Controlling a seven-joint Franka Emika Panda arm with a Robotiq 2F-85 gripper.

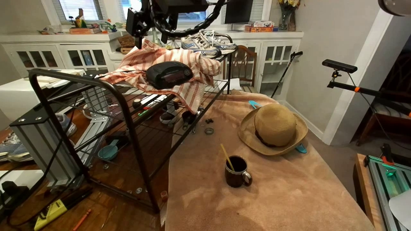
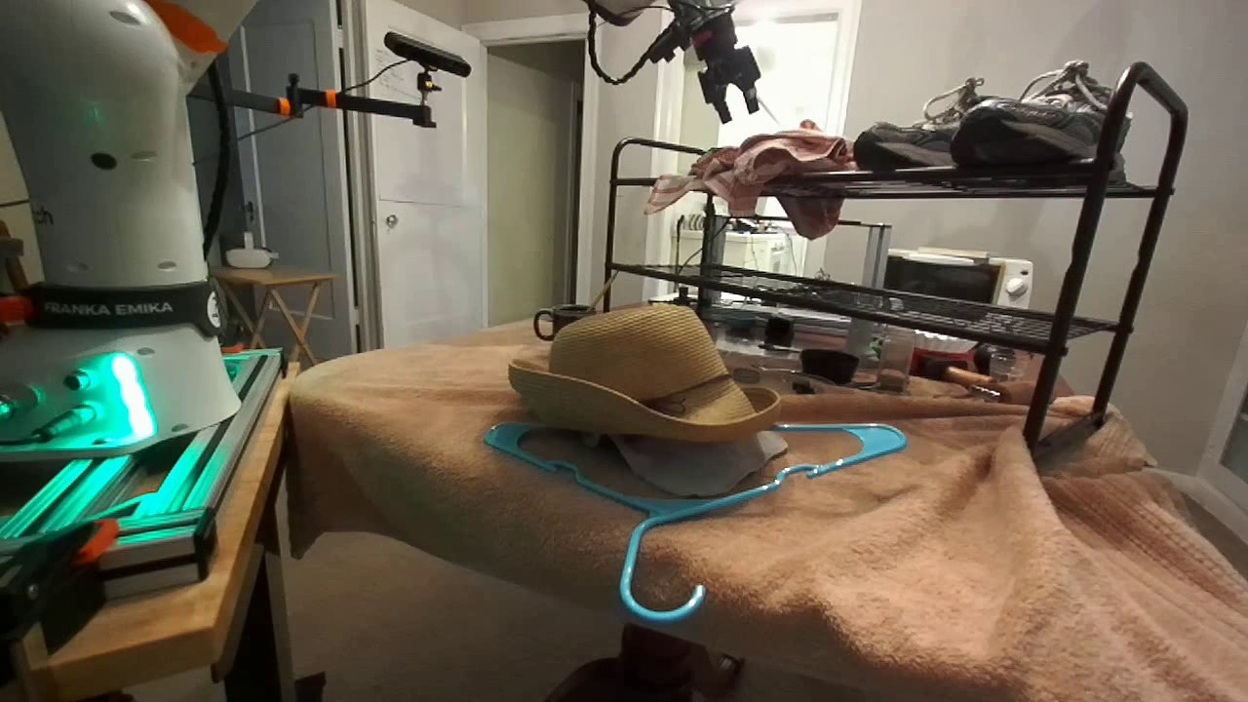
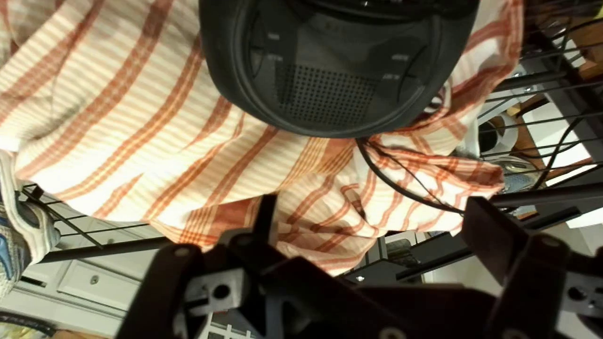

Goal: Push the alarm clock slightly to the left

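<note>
The alarm clock is black and rounded. It lies on a striped orange and white cloth on the top shelf of a dark metal rack. The wrist view shows the clock from above, with a thin black cord running off it. In an exterior view only the cloth shows and the clock is hidden. My gripper is open and empty, above the cloth and apart from it. In the wrist view the fingers stand wide apart over the cloth, with the clock beyond them.
The rack's rail bounds the shelf. Shoes stand on the same shelf. A straw hat, a blue hanger and a dark mug with a yellow stick sit on the brown blanket below.
</note>
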